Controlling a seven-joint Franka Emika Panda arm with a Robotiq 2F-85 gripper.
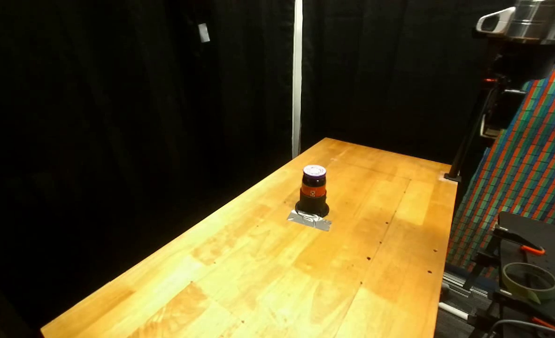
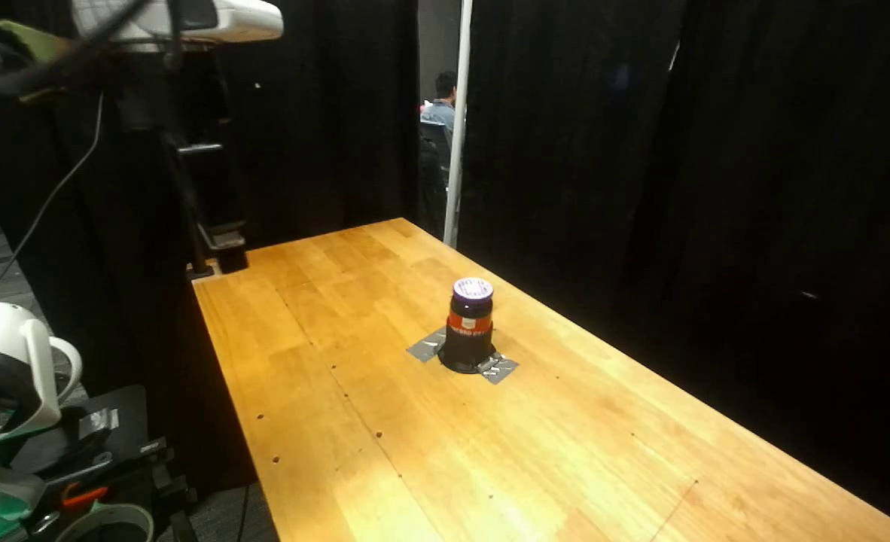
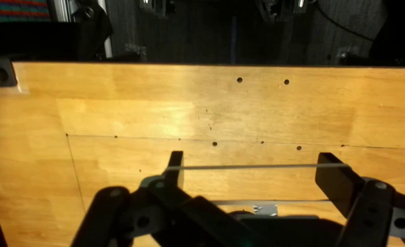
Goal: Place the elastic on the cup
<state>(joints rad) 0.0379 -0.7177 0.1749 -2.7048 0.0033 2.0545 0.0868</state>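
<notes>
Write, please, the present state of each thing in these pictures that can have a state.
Gripper: open
Cup: upright
Lid: on the cup
Elastic band: stretched across the gripper, not on the cup
Black base: taped to the table
Silver tape strips: stuck down at the base
Tape roll: lying flat, off the table
Black curtains: hanging, with a gap

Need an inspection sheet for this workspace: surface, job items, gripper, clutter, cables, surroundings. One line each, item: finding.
Surface: wooden table, small dark holes.
Cup: upright on the table, red-orange middle, silver tape at its foot.
Gripper: open, fingers wide apart.
Elastic: stretched across the gripper's fingers, not on the cup.
Clutter: tape roll beside the table.
Cables: thin gray cable, off the tabletop, in an exterior view.
Surroundings: black curtains; person beyond a gap.
</notes>
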